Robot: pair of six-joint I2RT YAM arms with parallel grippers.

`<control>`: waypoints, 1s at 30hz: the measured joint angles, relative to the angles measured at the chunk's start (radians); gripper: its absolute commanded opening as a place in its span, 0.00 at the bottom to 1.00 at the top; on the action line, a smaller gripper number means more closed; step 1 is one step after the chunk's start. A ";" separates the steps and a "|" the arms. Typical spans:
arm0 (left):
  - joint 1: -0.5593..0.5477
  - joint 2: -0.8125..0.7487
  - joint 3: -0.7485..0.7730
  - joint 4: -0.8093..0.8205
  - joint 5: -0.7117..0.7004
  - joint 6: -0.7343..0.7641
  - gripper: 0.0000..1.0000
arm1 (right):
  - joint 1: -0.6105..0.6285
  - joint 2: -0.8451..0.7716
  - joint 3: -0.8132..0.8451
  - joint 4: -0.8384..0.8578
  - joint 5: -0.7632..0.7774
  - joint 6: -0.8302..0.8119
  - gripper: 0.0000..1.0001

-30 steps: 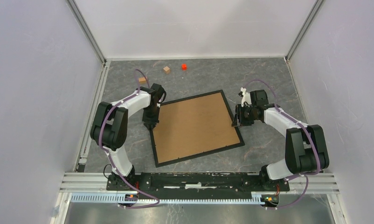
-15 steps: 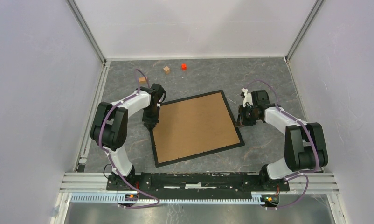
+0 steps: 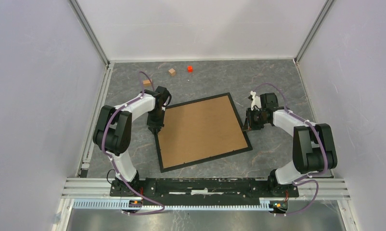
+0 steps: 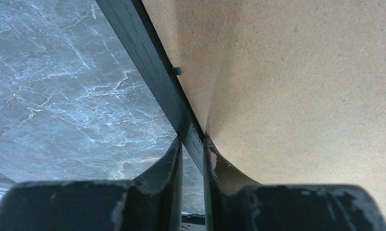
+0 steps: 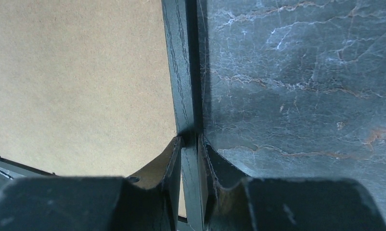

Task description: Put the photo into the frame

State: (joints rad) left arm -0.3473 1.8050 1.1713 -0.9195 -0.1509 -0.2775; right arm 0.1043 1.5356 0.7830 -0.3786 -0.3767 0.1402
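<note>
The black frame (image 3: 205, 160) lies face down on the table, its brown backing board (image 3: 200, 130) facing up. The photo is hidden. My left gripper (image 3: 154, 129) is shut on the frame's left edge. In the left wrist view the black rail (image 4: 147, 57) runs between the two fingers of that gripper (image 4: 192, 142), with the board (image 4: 302, 86) to the right. My right gripper (image 3: 245, 126) is shut on the frame's right edge. In the right wrist view the rail (image 5: 181, 72) is pinched between the two fingers of the right gripper (image 5: 188, 139).
Two small wooden cubes (image 3: 172, 71) (image 3: 147, 83) and a red cube (image 3: 189, 68) lie near the back of the grey marbled table (image 3: 277, 82). White walls close in the back and both sides.
The right gripper's jaws have closed onto the frame's right edge and its arm has shifted slightly right. The left gripper and the frame have stayed put.
</note>
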 measured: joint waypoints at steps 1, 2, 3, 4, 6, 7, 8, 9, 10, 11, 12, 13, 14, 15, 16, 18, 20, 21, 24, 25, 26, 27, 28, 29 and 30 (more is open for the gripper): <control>0.000 0.000 0.000 0.000 0.000 0.000 0.02 | -0.002 0.003 0.000 0.001 0.000 0.000 0.23; 0.000 0.000 0.000 0.000 0.000 0.000 0.02 | -0.005 0.009 0.000 0.002 -0.003 0.001 0.23; 0.000 0.000 0.000 0.001 0.001 0.000 0.02 | -0.007 0.013 0.003 0.000 -0.007 0.001 0.23; 0.000 -0.001 -0.001 0.001 0.001 0.000 0.02 | -0.008 0.019 0.006 -0.004 -0.010 0.002 0.22; 0.000 -0.001 -0.002 0.002 0.002 0.000 0.02 | -0.008 0.034 0.022 -0.019 -0.011 0.002 0.22; -0.001 -0.001 -0.002 0.002 0.002 0.000 0.02 | -0.008 0.040 0.029 -0.028 -0.009 0.002 0.22; -0.002 -0.001 -0.002 0.002 0.002 0.000 0.02 | -0.006 0.046 0.036 -0.036 -0.006 0.003 0.22; -0.003 -0.001 -0.002 0.002 0.001 0.000 0.02 | 0.000 0.055 0.044 -0.046 0.002 0.002 0.22; -0.005 -0.001 -0.002 0.002 0.000 0.000 0.02 | 0.007 0.062 0.052 -0.055 0.012 0.002 0.23; -0.006 -0.001 -0.002 0.002 -0.002 0.000 0.02 | 0.015 0.069 0.058 -0.063 0.024 0.001 0.23; -0.008 -0.001 -0.002 0.002 -0.003 0.000 0.02 | 0.026 0.075 0.069 -0.074 0.044 0.000 0.24; -0.009 -0.001 -0.002 0.002 -0.005 0.000 0.02 | 0.035 0.080 0.077 -0.083 0.057 0.001 0.24; -0.010 -0.001 -0.002 0.002 -0.005 0.000 0.02 | 0.050 0.090 0.090 -0.097 0.080 0.001 0.25; -0.010 -0.001 -0.002 0.002 -0.005 0.000 0.02 | 0.068 0.100 0.102 -0.113 0.109 0.002 0.25; -0.010 -0.001 -0.002 0.002 -0.005 0.000 0.02 | 0.089 0.110 0.116 -0.133 0.144 0.004 0.26; -0.010 -0.001 -0.002 0.002 -0.005 0.000 0.02 | 0.121 0.120 0.134 -0.153 0.200 0.014 0.29; -0.010 -0.001 -0.002 0.002 -0.005 0.000 0.02 | 0.158 0.128 0.152 -0.173 0.258 0.022 0.33; -0.010 -0.001 -0.003 0.002 -0.005 0.000 0.02 | 0.171 0.131 0.159 -0.180 0.277 0.023 0.37; -0.010 -0.003 -0.004 0.004 -0.005 0.000 0.02 | 0.209 0.135 0.178 -0.185 0.293 0.011 0.55; -0.010 -0.004 -0.006 0.006 -0.005 0.000 0.02 | 0.209 0.130 0.182 -0.174 0.274 0.010 0.61; -0.010 -0.005 -0.007 0.007 -0.005 0.000 0.02 | 0.208 0.121 0.182 -0.162 0.254 0.009 0.64; -0.010 -0.006 -0.008 0.008 -0.006 0.001 0.02 | 0.207 0.118 0.182 -0.154 0.242 0.009 0.66; -0.010 -0.007 -0.009 0.009 -0.007 0.001 0.02 | 0.207 0.116 0.182 -0.151 0.241 0.009 0.67; -0.011 -0.008 -0.010 0.010 -0.008 0.001 0.02 | 0.206 0.108 0.182 -0.150 0.239 0.010 0.67; -0.012 -0.008 -0.011 0.011 -0.010 0.001 0.02 | 0.203 0.095 0.182 -0.148 0.240 0.010 0.67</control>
State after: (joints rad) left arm -0.3592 1.7966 1.1599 -0.9089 -0.1612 -0.2768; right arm 0.3069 1.6302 0.9646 -0.5270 -0.1364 0.1501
